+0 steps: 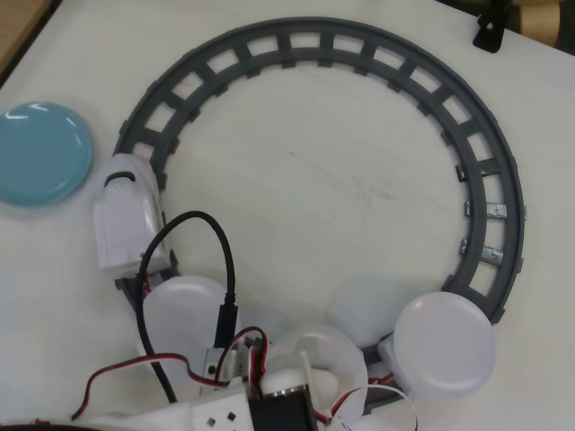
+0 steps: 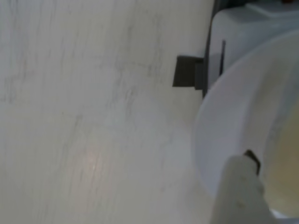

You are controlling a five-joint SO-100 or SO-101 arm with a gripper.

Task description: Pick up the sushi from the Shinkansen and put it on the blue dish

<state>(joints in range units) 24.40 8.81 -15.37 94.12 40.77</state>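
Note:
The white Shinkansen point(image 1: 126, 218) stands on the grey track at the left of the overhead view, nose toward the top of the picture. Behind it come three cars topped with round white plates point(image 1: 446, 345). My gripper point(image 1: 313, 377) hangs over the middle plate point(image 1: 334, 352) at the bottom edge, and the arm hides its tips. In the wrist view one white finger point(image 2: 240, 189) reaches over that plate's rim point(image 2: 210, 126). A blurred pale beige patch point(image 2: 286, 163) inside the plate, right beside the finger, looks like the sushi. The overhead view does not show the sushi.
The grey circular track point(image 1: 377, 49) rings the middle of the white table. A black cable point(image 1: 211, 235) and red wires point(image 1: 135, 366) loop from the arm over the left plate point(image 1: 184, 310). A dark clamp point(image 1: 490, 27) sits at the top right.

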